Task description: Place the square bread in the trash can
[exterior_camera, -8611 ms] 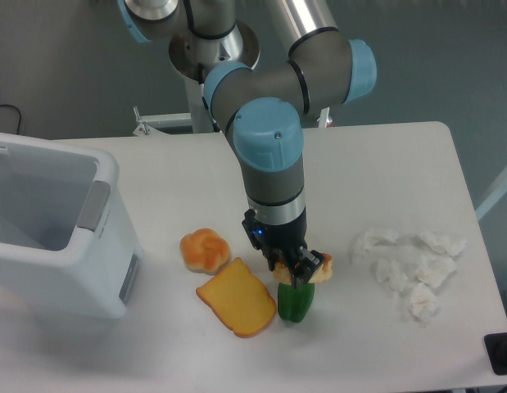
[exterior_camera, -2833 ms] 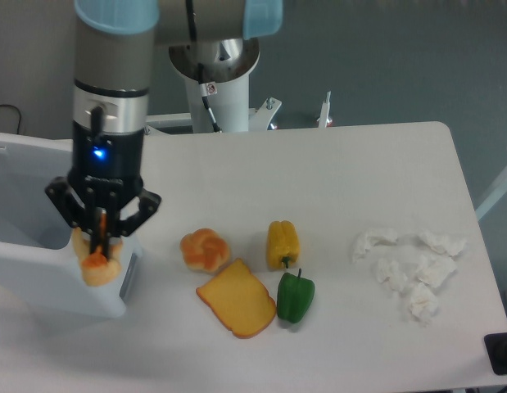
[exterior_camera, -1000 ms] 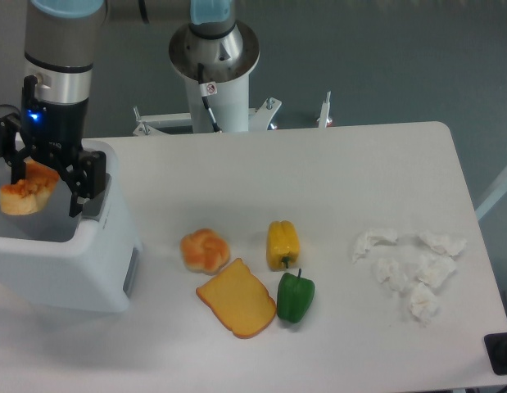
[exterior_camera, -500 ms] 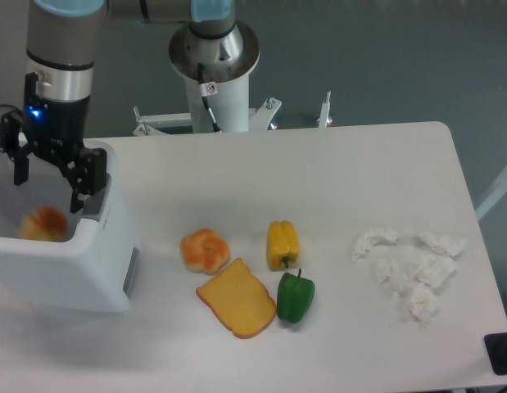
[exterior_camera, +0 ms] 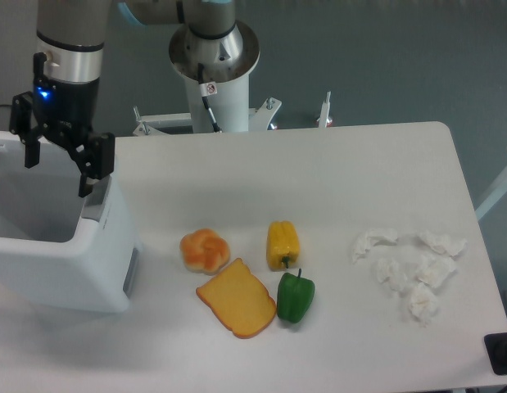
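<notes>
The white trash can stands at the table's left edge, its translucent inside facing up. My gripper hangs open above the bin's opening, near its right rim, with nothing between its fingers. The square bread is out of view; it does not show inside the bin from this angle.
A round knotted bun, a flat toast slice, a yellow pepper and a green pepper lie mid-table. Crumpled white tissues sit at the right. The robot's base stands behind the table.
The bread left my open fingers and dropped into the bin, then vanished from sight. My gripper has risen a little and shifted right over the bin.
</notes>
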{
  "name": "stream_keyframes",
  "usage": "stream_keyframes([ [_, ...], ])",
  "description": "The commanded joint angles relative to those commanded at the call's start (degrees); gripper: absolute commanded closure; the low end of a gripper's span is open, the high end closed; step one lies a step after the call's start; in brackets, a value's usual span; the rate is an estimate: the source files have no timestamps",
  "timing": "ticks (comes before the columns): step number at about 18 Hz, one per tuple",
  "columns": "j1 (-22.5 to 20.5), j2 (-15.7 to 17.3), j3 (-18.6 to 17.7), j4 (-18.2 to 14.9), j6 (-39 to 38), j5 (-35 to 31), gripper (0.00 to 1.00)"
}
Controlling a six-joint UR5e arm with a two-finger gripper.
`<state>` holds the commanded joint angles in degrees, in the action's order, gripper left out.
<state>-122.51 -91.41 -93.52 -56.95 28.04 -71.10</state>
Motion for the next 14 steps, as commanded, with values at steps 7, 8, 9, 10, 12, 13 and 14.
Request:
stream_keyframes([
  [7,-12.66,-0.70,1.50,0.18,2.97,0.09,0.00],
  [8,-14.24,-1.31,1.33,0.09,4.99,-0.09,0.00],
  [9,-15.99,-2.80,0.98,0.09,7.01,-0.26,0.00],
  [10,-16.88,-4.90,0.71,0.09,9.03,-1.05,0.00],
  [12,-18.11,-8.42,0.53,0.35,15.26,-6.47,0.00],
  [13,-18.82,-10.09,0.53,0.44,18.95,-9.11,0.00],
  [14,-19.43,-11.50,0.53,0.44,22.64,-10.01,0.00],
])
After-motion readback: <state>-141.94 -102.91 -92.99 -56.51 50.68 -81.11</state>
